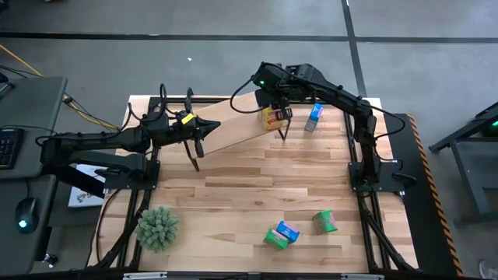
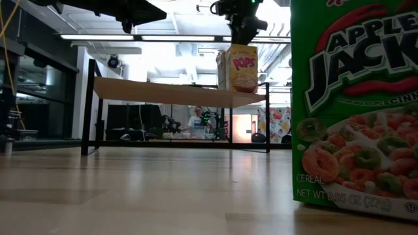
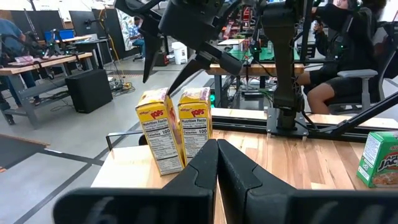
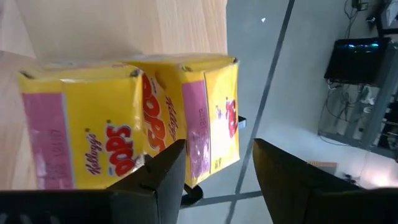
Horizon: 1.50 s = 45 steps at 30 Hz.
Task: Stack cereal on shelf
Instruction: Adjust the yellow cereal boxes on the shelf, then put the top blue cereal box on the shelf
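two yellow pops cartons [image 3: 176, 127] standing upright on the shelf [image 1: 233, 132] near its right end, side by side, apparently touching, long axes vertical, nutrition panels toward the left arm. right gripper [image 3: 177, 62] just above them, fingers parted, gripping nothing (release looks done). left gripper [image 3: 216, 171] shut, empty, waiting higher than the shelf. risk: a finger clipping a carton top on withdrawal, toppling both down the sloped plank.
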{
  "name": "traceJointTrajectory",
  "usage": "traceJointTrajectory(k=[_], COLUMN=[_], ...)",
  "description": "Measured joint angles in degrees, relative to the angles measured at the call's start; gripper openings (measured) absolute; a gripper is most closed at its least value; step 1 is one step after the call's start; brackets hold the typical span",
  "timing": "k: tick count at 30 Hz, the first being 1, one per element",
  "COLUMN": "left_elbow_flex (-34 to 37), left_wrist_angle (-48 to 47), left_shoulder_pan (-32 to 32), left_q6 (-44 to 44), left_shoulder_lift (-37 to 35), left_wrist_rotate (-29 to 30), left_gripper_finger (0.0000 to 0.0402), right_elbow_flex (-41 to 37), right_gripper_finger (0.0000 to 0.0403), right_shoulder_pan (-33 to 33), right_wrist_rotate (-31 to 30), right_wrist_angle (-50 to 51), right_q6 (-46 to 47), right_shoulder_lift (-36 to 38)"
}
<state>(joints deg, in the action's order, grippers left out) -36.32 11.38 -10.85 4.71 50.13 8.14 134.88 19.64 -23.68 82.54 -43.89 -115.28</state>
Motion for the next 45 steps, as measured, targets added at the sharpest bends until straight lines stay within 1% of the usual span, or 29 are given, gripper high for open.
traceJointTrajectory(k=[11, 17, 20, 24, 27, 29, 31, 32, 33, 35, 38, 40, 42, 44, 45], left_elbow_flex=[0.0, 0.0, 0.0, 0.0, 0.0, 0.0, 0.0, 0.0, 0.0, 0.0, 0.0, 0.0, 0.0, 0.0, 0.0], left_wrist_angle=[-0.1, -0.1, -0.2, -1.3, -1.3, -1.4, -1.4, -1.4, -1.5, -1.6, -1.6, -1.5, -1.2, -1.2, -1.2], left_shoulder_pan=[0.0, 0.0, 0.0, 0.0, 0.0, 0.0, 0.0, 0.0, 0.0, 0.0, 0.0, 0.0, 0.0, 0.0, 0.0], left_q6=[0.0, 0.0, 0.0, 0.0, -0.1, -0.2, -0.3, -0.8, -1.4, -1.7, -1.7, -2.1, -2.1, -2.1, -2.1], left_shoulder_lift=[0.0, 0.0, 0.0, 0.0, 0.0, 0.0, 0.0, 0.0, 0.0, 0.0, 0.0, 0.0, 0.0, 0.0, 0.0], left_wrist_rotate=[0.0, 0.0, 0.0, 0.0, -0.1, -0.2, -0.3, -0.3, -0.3, -0.3, -0.3, -0.3, -0.3, -0.3, -0.3], left_gripper_finger=[0.0003, 0.0003, 0.0003, 0.0003, 0.0003, 0.0003, 0.0003, 0.0003, 0.0003, 0.0003, 0.0003, 0.0003, 0.0003, 0.0003, 0.0003], right_elbow_flex=[0.0, 0.0, 0.0, 0.0, 0.0, -1.6, -4.4, -6.2, -8.5, -14.6, -26.3, -35.2, -44.8, -53.6, -57.3], right_gripper_finger=[0.0179, 0.0178, 0.0178, 0.0178, 0.0178, 0.0178, 0.0178, 0.0178, 0.0178, 0.0178, 0.0178, 0.0178, 0.0178, 0.0178, 0.0178], right_shoulder_pan=[-0.2, -0.9, -1.1, -0.7, 0.4, 1.2, 2.0, 2.0, 2.0, 2.0, 2.3, 3.2, 4.3, 5.6, 6.3], right_wrist_rotate=[-1.2, -1.4, -1.2, 4.1, 10.0, 14.0, 17.6, 17.7, 16.4, 12.4, 4.7, -1.4, -6.1, -8.5, -9.0], right_wrist_angle=[0.1, -0.1, 0.1, 3.3, 7.9, 7.0, 7.6, 7.4, 7.1, 6.9, 3.0, -2.3, -9.4, -16.1, -19.4], right_q6=[-0.6, -0.5, 2.1, 9.5, 17.8, 24.7, 29.3, 31.0, 33.2, 37.8, 45.8, 52.3, 58.8, 66.0, 68.1], right_shoulder_lift=[1.4, 3.5, 5.1, 8.1, 10.7, 13.3, 16.4, 18.2, 19.9, 23.8, 30.1, 34.6, 38.5, 41.9, 43.1])
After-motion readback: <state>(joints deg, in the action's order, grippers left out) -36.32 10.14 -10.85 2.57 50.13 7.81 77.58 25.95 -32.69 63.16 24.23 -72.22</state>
